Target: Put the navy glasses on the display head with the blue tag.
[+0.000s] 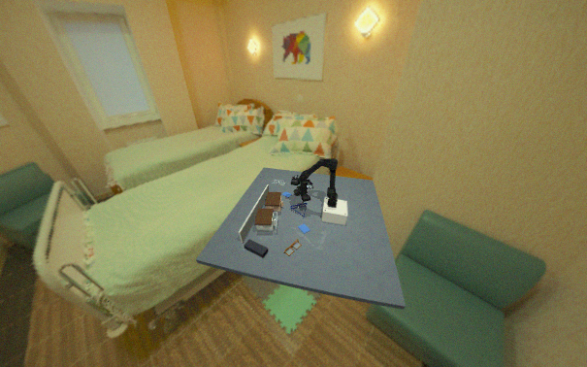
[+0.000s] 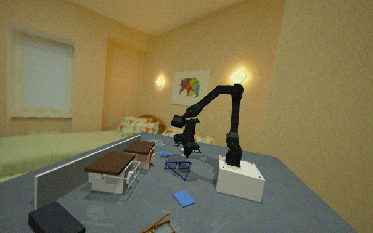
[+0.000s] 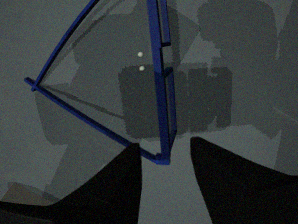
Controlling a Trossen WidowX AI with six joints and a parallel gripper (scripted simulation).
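Note:
The navy glasses (image 1: 300, 205) (image 2: 177, 162) (image 3: 159, 85) are on the table, temples partly folded so that their ends cross. My gripper (image 1: 305, 198) (image 2: 187, 155) (image 3: 165, 148) is partly open and empty. It is above the glasses; in the wrist view its fingertips frame the hinge corner at one end of the front. Two display heads with brown tops stand by the low wall. The nearer, whitish head (image 1: 265, 218) (image 2: 108, 183) has clear-framed glasses on its face side. The farther, beige head (image 1: 274, 201) (image 2: 145, 158) shows no glasses. I cannot make out a blue tag on either.
A low wall (image 2: 53, 182) stands behind the heads. Blue squares (image 2: 184, 198) (image 2: 163, 153) lie on the table. A black case (image 1: 256, 248) (image 2: 56, 219) and orange-brown glasses (image 1: 292, 248) lie at the near side. Pale glasses (image 1: 278, 183) lie at the far end.

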